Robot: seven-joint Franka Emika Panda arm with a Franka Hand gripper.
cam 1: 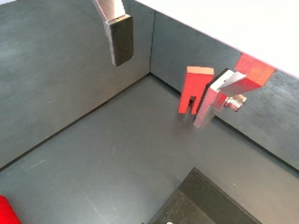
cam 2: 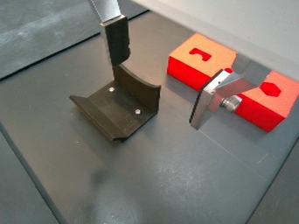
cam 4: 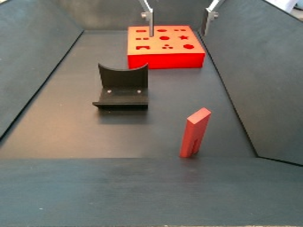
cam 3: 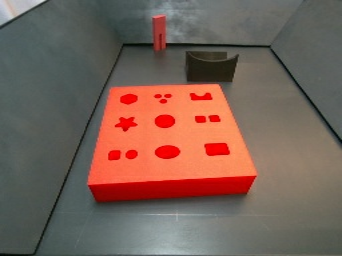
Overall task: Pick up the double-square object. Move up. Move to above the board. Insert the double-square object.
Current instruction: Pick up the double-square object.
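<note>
The double-square object (cam 4: 196,131), a slim red peg, stands upright and alone on the dark floor, touched by nothing. In a wrist view the peg (cam 1: 194,90) shows beyond the gripper (cam 1: 170,73), well apart from its fingers (cam 1: 121,39). The gripper (cam 4: 178,9) hangs high with its jaws spread wide and nothing between them, over the floor near the fixture. The fixture (cam 4: 120,87) sits below the gripper, between the board and the peg.
</note>
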